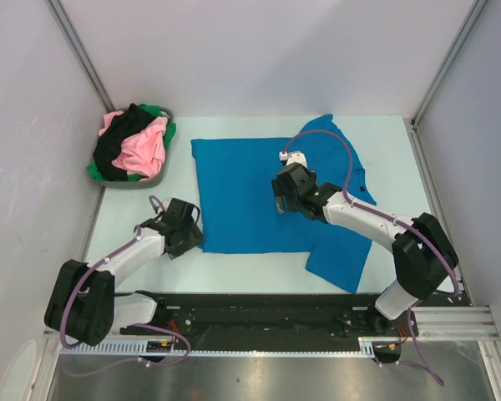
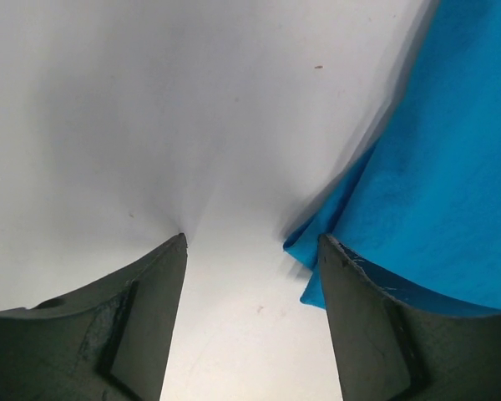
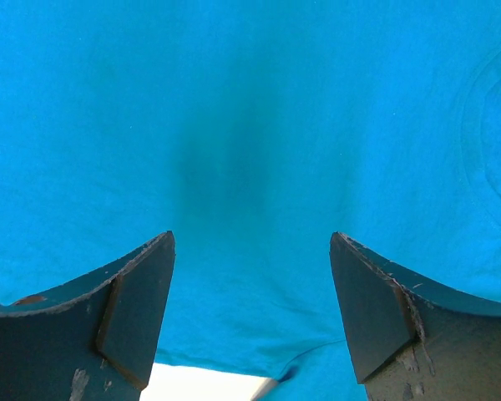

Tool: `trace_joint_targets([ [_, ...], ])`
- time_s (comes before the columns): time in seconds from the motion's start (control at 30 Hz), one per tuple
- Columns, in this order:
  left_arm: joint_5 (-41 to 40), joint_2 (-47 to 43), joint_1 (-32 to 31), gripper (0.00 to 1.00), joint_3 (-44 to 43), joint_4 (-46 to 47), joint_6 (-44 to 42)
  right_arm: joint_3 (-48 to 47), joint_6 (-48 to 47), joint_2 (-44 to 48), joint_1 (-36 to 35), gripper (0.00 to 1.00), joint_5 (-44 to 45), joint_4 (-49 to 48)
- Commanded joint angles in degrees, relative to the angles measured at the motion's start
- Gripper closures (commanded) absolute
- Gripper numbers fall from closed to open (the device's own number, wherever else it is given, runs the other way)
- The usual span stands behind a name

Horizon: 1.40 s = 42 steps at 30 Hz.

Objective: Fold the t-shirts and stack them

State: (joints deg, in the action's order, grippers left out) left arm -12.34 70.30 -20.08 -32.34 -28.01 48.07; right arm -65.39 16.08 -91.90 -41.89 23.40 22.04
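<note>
A bright blue t-shirt [image 1: 242, 192] lies spread flat on the table, with both sleeves sticking out at its right side. My left gripper [image 1: 186, 230] is open at the shirt's near left corner. In the left wrist view the corner [image 2: 334, 225] lies beside the right finger [image 2: 367, 326], with bare table between the jaws. My right gripper [image 1: 285, 199] is open and low over the shirt's middle. The right wrist view shows blue cloth [image 3: 250, 167] filling the space between its fingers. Pink, black and green t-shirts [image 1: 134, 146] lie heaped in the basket.
A round grey basket [image 1: 154, 180] stands at the back left of the table. White walls and metal posts enclose the table on three sides. A black rail [image 1: 259, 313] runs along the near edge.
</note>
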Motion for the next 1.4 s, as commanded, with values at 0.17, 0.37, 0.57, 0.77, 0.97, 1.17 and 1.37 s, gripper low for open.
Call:
trace_joint_targets([
  [0.17, -0.6, 5.6, -0.3, 0.32, 0.8, -2.7, 1.1, 0.3, 0.5, 2.8, -0.4, 0.21, -0.1, -0.2],
  [0.37, -0.5, 9.1, -0.4, 0.42, 0.3, -2.7, -0.3, 0.5, 0.4, 3.0, -0.4, 0.21, -0.1, -0.3],
  [0.57, -0.6, 10.6, -0.6, 0.46, -1.1, -4.1, -1.4, 1.6, 0.9, 4.0, -0.4, 0.21, -0.7, -1.0],
  [0.77, -2.2, 10.5, -3.9, 0.42, -4.0, -6.7, 0.1, 3.4, 1.0, 4.4, -0.4, 0.21, -1.8, -2.3],
  [0.97, -2.1, 11.3, -6.3, 0.41, -5.5, -7.7, 1.8, 4.6, 0.9, 5.9, -0.3, 0.21, -2.0, -2.4],
  [1.17, -1.6, 13.2, -9.2, 0.41, -6.9, -7.5, 2.6, 5.4, 1.2, 7.3, -0.4, 0.22, -2.2, -2.6],
  [1.37, 1.4, 13.5, -11.4, 0.57, -7.9, -5.0, 2.3, 6.5, 1.4, 8.2, -0.6, 0.22, -2.5, -2.5],
])
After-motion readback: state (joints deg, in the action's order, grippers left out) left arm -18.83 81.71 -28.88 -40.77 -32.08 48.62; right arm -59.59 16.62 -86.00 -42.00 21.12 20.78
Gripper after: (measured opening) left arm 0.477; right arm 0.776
